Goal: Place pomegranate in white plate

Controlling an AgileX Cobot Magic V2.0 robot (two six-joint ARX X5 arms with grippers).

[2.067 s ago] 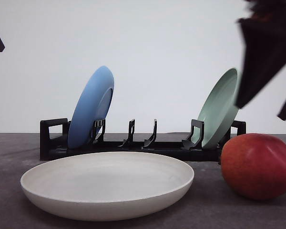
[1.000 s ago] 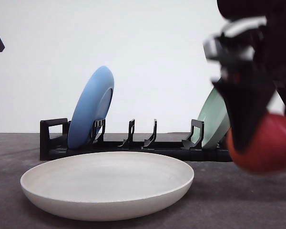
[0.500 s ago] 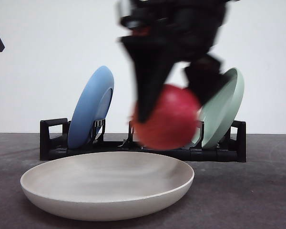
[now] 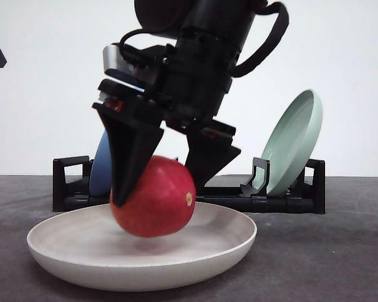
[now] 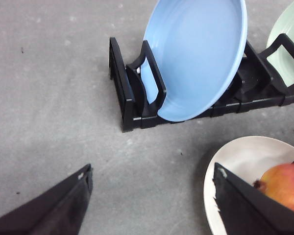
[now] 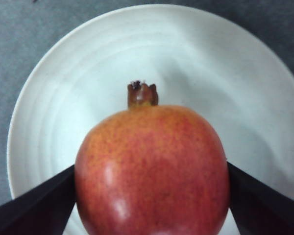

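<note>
The pomegranate (image 4: 154, 198), red with an orange blush, hangs low inside the white plate (image 4: 57, 251), and my right gripper (image 4: 159, 194) is shut on it from above. Whether the fruit touches the plate floor I cannot tell. In the right wrist view the pomegranate (image 6: 152, 166) sits between the black fingers (image 6: 34, 208), its crown pointing away, with the white plate (image 6: 83, 73) under it. My left gripper (image 5: 152, 215) is open over bare table just left of the white plate (image 5: 240, 156). The pomegranate (image 5: 286, 186) peeks out past one of its fingers (image 5: 245, 205).
Behind the plate a black dish rack (image 4: 69, 182) holds a blue plate (image 5: 196, 54) on its left and a pale green plate (image 4: 293, 141) on its right, both on edge. The grey table (image 5: 49, 73) stretches bare to the left of the rack.
My right gripper closed on the pomegranate at the table's right, lifted it, carried it left past the rack and lowered it into the white plate. The left gripper stayed put.
</note>
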